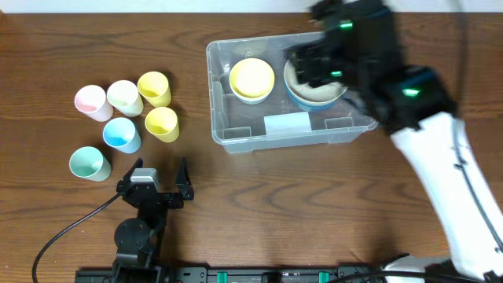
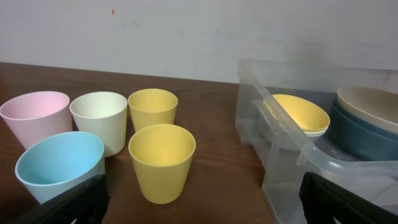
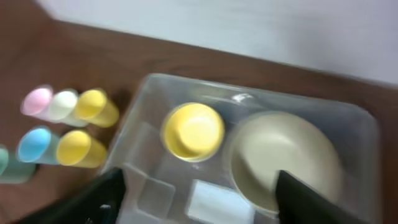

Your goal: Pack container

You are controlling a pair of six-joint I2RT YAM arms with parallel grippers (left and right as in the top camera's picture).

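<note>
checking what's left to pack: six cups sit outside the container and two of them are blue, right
No: of the six outside the container, only one is a blue cup; the two alike are the yellow cups. The overhead view shows it.

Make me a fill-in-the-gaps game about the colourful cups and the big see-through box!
The large clear plastic container holds a small yellow bowl and a cream bowl nested in a bigger bowl coloured ____. Beside it on the brown wooden table stand ____ plastic cups in all. Exactly two cups are ____. The open left gripper holds ____.
Missing words: blue; six; yellow; nothing.
</note>
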